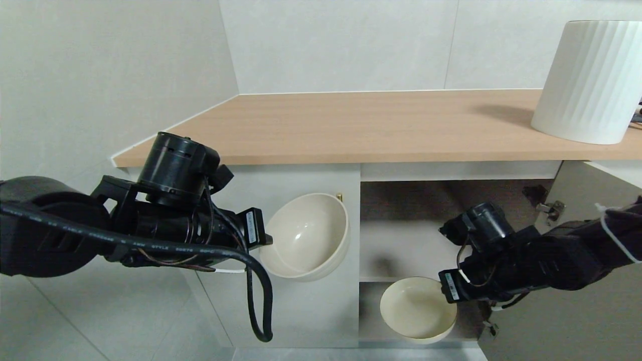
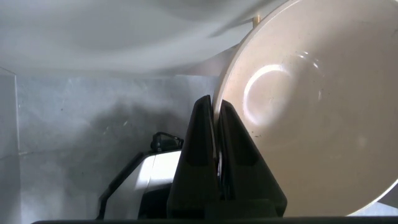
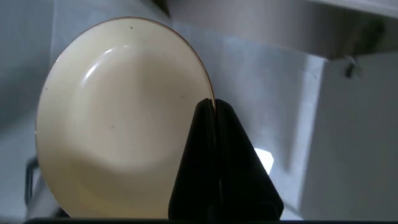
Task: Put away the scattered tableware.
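Pale tiled walls, wood-topped surface [image 1: 376,125] with a white ribbed cylinder [image 1: 587,80] at its right end. The cabinet underneath has its left door [image 1: 311,311] closed and its right compartment [image 1: 401,240] open, with the right door [image 1: 577,301] swung out.

Left pincer [image 1: 266,243] is pinching the rim of a deep cream bowl [image 1: 308,235]; the left wrist view shows both fingers [image 2: 199,149] clamped on the wall of that bowl [image 2: 311,106]. The bowl hangs in the air just in front of the closed door, tipped so its inside faces out.

Right pincer [image 1: 444,291] is pinching the rim of a shallow cream bowl [image 1: 416,308], and the right wrist view confirms the clamp [image 3: 214,143] on its edge [image 3: 118,118]. That bowl is held in the air in front of the open compartment.

Risks from here:
- Both holds are thin edge pinches on glazed ware, so a quick wrist turn could let a bowl pivot or slip out.
- The shallow bowl is still wholly outside the compartment's front lip. Released there, it would fall onto the floor — move it inside first.
- The deep bowl is close to the closed door and its knob, so swinging right could clip the centre post or the right arm.
- The two arms share one opening and need sequencing.
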{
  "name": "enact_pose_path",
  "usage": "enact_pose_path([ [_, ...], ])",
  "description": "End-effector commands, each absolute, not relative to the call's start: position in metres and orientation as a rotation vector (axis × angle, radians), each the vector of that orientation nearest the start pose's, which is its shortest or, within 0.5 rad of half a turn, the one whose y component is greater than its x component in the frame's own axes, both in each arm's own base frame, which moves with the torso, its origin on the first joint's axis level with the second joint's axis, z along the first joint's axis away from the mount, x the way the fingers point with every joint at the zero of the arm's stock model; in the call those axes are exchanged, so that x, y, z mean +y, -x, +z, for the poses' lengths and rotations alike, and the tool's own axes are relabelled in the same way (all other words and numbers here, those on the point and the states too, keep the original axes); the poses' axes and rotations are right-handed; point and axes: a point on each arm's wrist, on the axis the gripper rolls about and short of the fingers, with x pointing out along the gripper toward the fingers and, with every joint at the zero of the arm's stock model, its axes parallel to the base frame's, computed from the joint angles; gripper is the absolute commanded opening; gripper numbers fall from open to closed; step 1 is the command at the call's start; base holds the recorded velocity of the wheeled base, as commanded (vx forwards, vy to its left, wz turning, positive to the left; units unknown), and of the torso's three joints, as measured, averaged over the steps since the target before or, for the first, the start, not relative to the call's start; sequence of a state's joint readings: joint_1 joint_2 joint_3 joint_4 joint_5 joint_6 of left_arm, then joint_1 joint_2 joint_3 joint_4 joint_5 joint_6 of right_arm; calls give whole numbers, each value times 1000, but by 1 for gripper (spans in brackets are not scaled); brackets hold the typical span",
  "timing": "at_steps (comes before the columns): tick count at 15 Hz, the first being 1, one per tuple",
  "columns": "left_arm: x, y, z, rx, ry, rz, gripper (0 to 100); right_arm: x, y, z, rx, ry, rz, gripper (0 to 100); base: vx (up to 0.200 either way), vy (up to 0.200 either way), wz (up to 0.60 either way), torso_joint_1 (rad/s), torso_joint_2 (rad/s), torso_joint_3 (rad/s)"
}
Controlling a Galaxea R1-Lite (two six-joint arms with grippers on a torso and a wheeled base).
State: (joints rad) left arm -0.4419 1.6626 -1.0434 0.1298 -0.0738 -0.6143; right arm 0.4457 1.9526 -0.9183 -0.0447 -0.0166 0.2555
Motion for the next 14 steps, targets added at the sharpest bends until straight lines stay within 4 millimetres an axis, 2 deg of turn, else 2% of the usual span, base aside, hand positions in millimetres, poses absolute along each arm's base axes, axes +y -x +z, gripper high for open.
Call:
enact_pose_path([
  [1,-125,-261,187,871,429,-244,0,140,-306,43,1052,-35,217,0,0,0,0,0,0,0],
  [8,-126,-261,181,889,389,-255,0,130,-346,-2,878,-158,47,0,0,0,0,0,0,0],
  [9,-126,-261,179,895,387,-253,0,125,-355,-9,810,-200,4,0,0,0,0,0,0,0],
  [14,-127,-262,177,901,384,-252,0,118,-377,-19,707,-249,-88,0,0,0,0,0,0,0],
])
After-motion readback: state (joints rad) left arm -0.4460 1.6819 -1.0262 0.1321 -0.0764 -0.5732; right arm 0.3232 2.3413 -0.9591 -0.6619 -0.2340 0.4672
